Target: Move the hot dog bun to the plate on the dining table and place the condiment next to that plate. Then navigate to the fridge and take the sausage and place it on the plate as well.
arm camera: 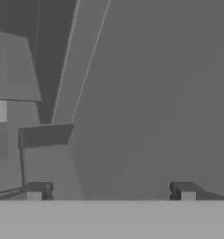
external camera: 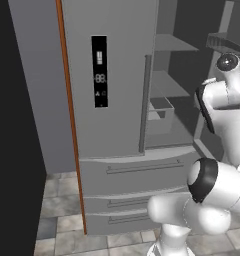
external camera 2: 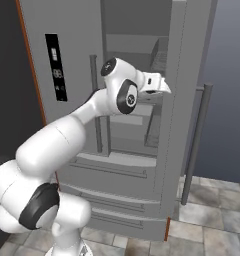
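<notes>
The fridge (external camera: 117, 100) is a tall grey steel unit with a black display strip. Its left door is shut, and its right door (external camera 2: 188, 100) stands swung open. My arm reaches into the open right compartment at upper-shelf height, and my gripper (external camera 2: 163, 85) is just inside, by the open door's inner edge. In the hand view my gripper (arm camera: 110, 191) is open, its fingertips (arm camera: 37, 191) far apart with nothing between them, facing plain grey fridge walls. The sausage is hidden. The hot dog bun, plate, condiment and dining table are out of view.
Grey shelves (external camera: 168, 84) and a box-like bin (external camera: 160, 114) sit inside the compartment. Three drawers (external camera: 137, 172) lie below the doors. The open door's long vertical handle (external camera 2: 194, 145) juts out on the right. A brown panel edge (external camera: 71, 125) and a dark wall flank the left side.
</notes>
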